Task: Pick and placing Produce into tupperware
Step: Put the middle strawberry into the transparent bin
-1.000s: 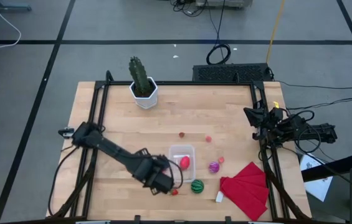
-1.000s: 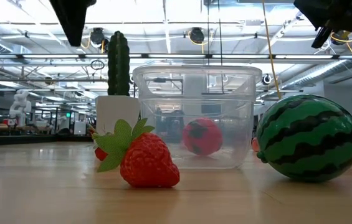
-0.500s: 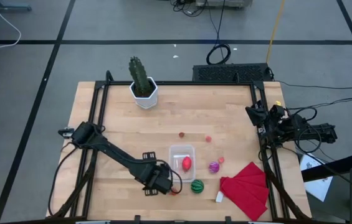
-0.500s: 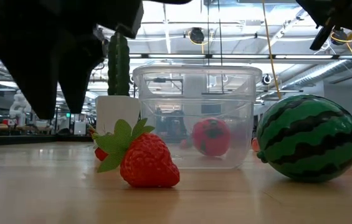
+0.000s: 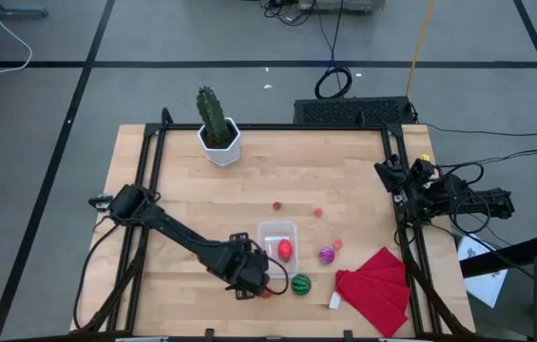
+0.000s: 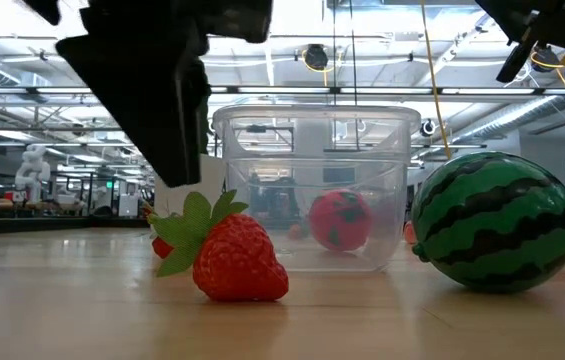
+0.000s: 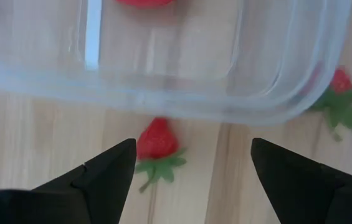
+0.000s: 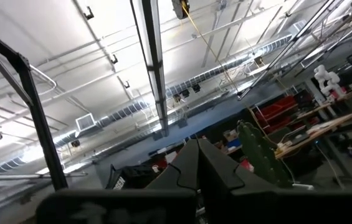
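Strawberry (image 6: 230, 258) sits nearest the low camera, lower left of centre in that frame, on the tabletop (image 5: 173, 190) just in front of the tub (image 6: 314, 185). In the left wrist view a different berry (image 7: 157, 140) lies between the two dark fingers (image 7: 104, 177), just short of the tub's rounded wall, its leafy end toward the camera and its red tip toward the tub, so its long axis runs roughly along the claw's reach, not across it. The left claw (image 5: 252, 282) hangs over it at lower centre of the high view, fingers spread wide and holding nothing. My guess is the next move is a straight drop onto the berry, with the tub wall close enough to catch a finger.

Inside the tub (image 5: 278, 239) one red piece (image 5: 285, 249) already rests. The watermelon (image 5: 300, 284) lies just right of the claw, the purple piece (image 5: 326, 255) beyond it. Farther off, the right claw (image 5: 393, 180) waits pinched together at the tabletop's right edge, well away; the left arm is plainly nearer.
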Motion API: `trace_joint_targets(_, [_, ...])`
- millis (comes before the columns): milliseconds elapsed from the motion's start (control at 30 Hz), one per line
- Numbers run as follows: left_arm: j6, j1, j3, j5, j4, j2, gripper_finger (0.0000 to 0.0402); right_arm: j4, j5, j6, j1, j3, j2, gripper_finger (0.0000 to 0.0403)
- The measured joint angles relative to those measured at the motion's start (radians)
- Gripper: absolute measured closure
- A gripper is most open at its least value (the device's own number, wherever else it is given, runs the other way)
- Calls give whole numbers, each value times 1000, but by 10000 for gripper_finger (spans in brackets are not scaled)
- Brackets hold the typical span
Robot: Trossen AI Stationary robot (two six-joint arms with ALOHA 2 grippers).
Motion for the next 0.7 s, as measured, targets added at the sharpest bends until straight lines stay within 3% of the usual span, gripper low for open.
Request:
trace_joint_targets(233, [-36, 20, -35, 9, -7, 0, 77, 0, -3, 88, 0, 0, 0, 403])
trace_joint_targets(400, [-66, 17, -63, 27, 20, 0, 82, 0, -59, 99, 0, 0, 0, 403])
trace_joint_targets(700, [-69, 17, -63, -26, 22, 0, 78, 0, -80, 103, 0, 0, 0, 403])
